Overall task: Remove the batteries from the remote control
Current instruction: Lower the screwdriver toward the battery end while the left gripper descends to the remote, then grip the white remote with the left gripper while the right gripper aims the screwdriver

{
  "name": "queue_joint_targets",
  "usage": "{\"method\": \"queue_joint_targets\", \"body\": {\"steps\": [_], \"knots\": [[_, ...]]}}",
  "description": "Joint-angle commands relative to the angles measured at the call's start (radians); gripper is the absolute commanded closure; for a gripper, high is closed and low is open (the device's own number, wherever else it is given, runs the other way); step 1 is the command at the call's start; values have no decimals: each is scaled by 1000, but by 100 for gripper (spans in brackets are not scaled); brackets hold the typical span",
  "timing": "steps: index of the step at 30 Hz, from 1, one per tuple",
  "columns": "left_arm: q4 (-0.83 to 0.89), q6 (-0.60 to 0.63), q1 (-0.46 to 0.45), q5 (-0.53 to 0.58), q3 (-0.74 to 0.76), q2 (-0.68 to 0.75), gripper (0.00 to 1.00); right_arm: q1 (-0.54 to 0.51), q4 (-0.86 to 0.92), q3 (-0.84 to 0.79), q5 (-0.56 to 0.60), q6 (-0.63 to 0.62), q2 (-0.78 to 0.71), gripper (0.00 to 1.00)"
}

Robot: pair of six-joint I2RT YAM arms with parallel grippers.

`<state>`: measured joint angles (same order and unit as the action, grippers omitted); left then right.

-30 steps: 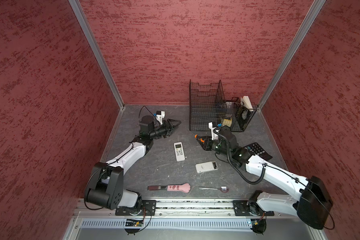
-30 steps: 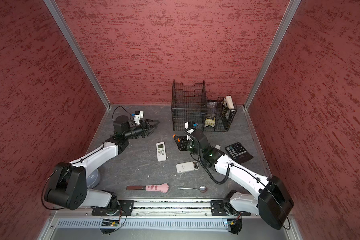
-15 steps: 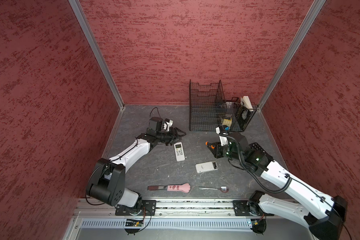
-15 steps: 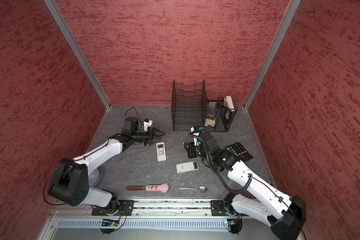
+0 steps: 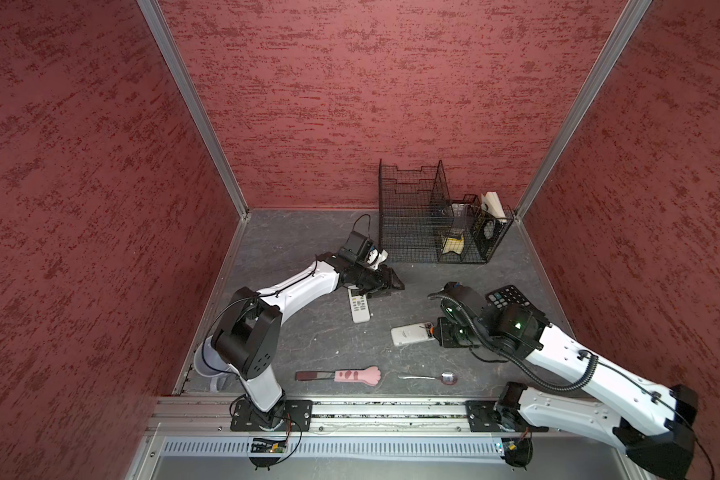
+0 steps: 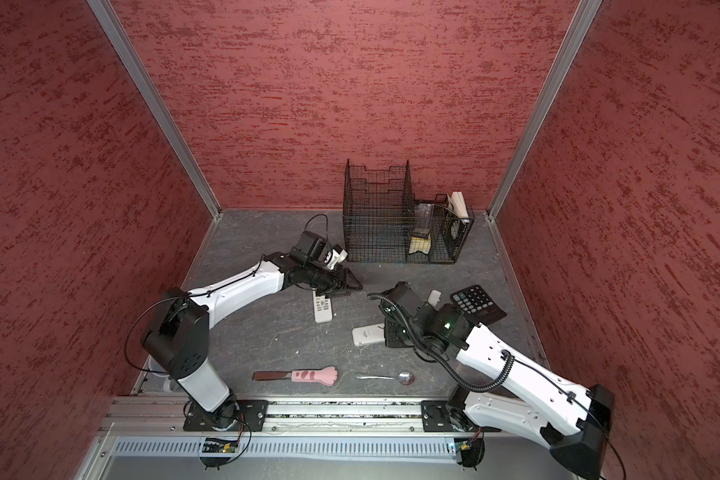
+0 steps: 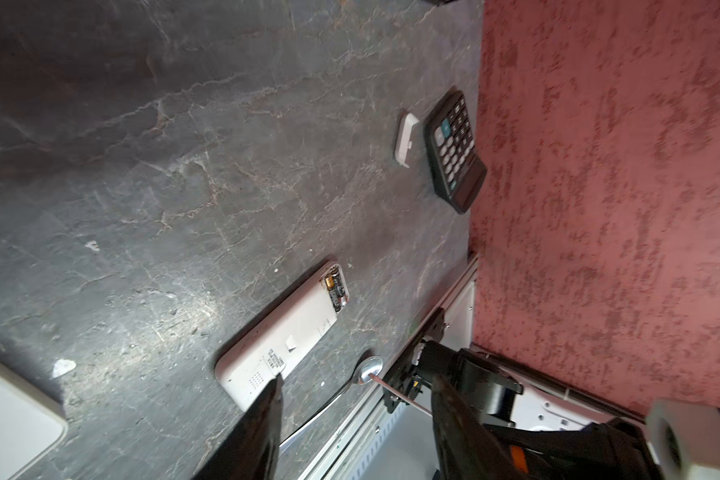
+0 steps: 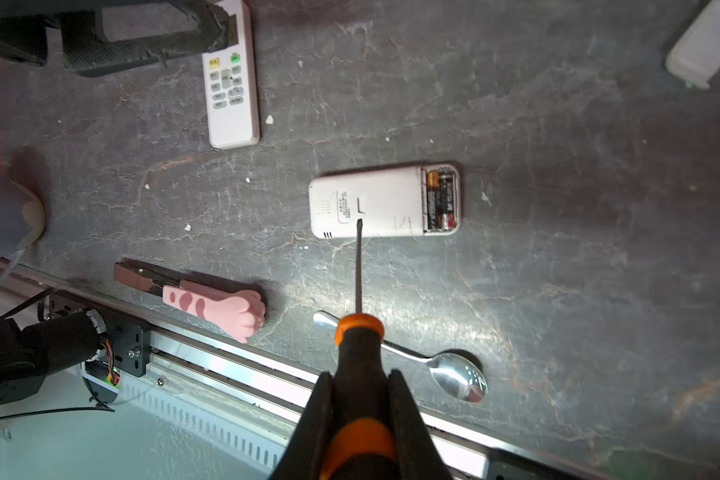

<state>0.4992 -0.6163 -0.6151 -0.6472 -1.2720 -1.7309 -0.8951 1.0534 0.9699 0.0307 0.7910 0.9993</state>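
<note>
The white remote control [image 8: 375, 201] lies face down mid-table, also visible in the top views [image 5: 410, 335] [image 6: 366, 335] and the left wrist view [image 7: 283, 332]. Its compartment is uncovered, and the batteries [image 8: 439, 201] [image 7: 335, 291] sit inside, dark with gold ends. My right gripper [image 8: 360, 374] [image 5: 445, 332] is shut on an orange-and-black screwdriver [image 8: 358, 353], whose tip hangs over the remote's back, short of the compartment. My left gripper [image 7: 356, 380] [image 5: 385, 284] stands open and empty over the far end of a second, button-side-up remote [image 8: 231, 91] [image 5: 359, 305].
The loose white battery cover [image 6: 434, 296] [image 7: 406, 139] lies beside a black calculator [image 5: 510, 295] at the right. A black wire basket [image 5: 412, 216] stands at the back. A pink paw-handled tool [image 5: 350, 375] and a spoon [image 5: 429, 377] lie near the front rail.
My right gripper has carried the screwdriver toward the front, to the face-down remote's compartment end. My left gripper has swung right and forward to the buttoned remote's far end.
</note>
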Motion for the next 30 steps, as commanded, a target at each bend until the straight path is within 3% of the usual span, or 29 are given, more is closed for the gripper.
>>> {"method": "queue_joint_targets", "body": {"steps": [1, 15, 30], "knots": [[113, 93, -40, 69, -59, -40, 42, -14, 75, -36, 8, 75, -10, 100], [267, 273, -164, 244, -124, -117, 33, -19, 32, -166, 20, 149, -40, 100], [306, 446, -223, 320, -120, -123, 29, -16, -54, -209, 93, 188, -14, 100]]}}
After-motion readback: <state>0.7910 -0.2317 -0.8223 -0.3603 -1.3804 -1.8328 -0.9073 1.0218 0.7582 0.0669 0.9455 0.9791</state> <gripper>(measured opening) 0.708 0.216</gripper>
